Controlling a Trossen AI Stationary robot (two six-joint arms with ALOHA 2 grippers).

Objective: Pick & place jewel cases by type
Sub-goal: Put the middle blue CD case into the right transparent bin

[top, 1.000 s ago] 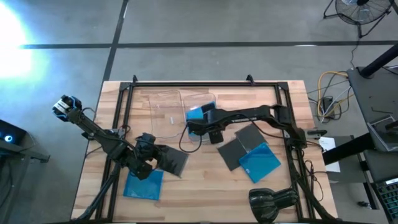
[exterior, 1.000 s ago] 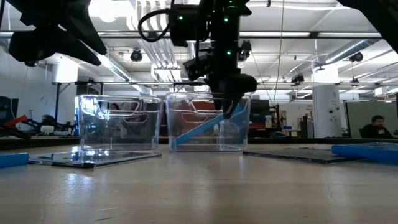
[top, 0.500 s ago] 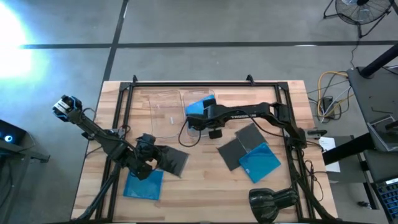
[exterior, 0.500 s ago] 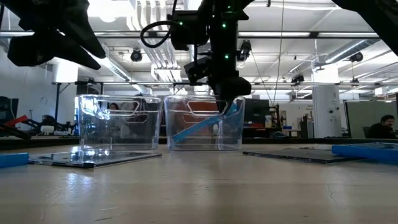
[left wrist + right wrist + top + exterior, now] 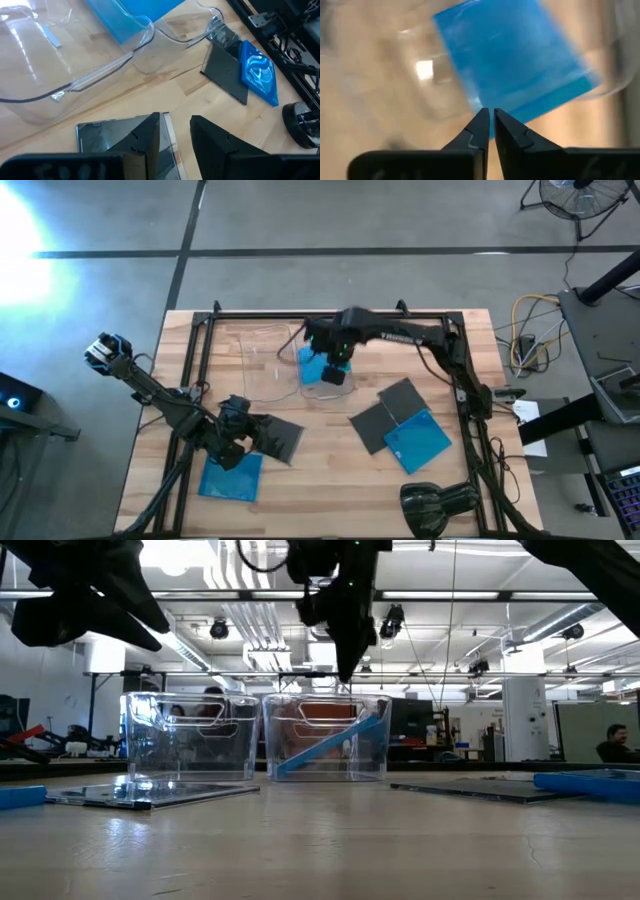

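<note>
A translucent blue jewel case (image 5: 328, 746) leans slanted inside the right clear tray (image 5: 284, 736), lower edge on the tray floor, upper edge against the tray's wall; it also shows from above (image 5: 314, 364). My right gripper (image 5: 346, 672) hangs shut and empty above that tray, the blue case (image 5: 512, 65) below its tips (image 5: 490, 118). My left gripper (image 5: 175, 134) is open above a dark jewel case (image 5: 112, 135) lying flat near the table's left front (image 5: 278, 438), well clear of it.
An empty clear tray (image 5: 264, 358) stands left of the filled one. A blue case (image 5: 232, 476) lies at front left. Two dark cases (image 5: 404, 396), (image 5: 370, 426) and a blue case (image 5: 418, 440) lie at right. A black frame rail (image 5: 300, 314) borders the far side.
My right gripper has risen out of the right tray, drawn toward the table's far edge and shut its fingers on nothing. The blue case stays leaning in the tray.
</note>
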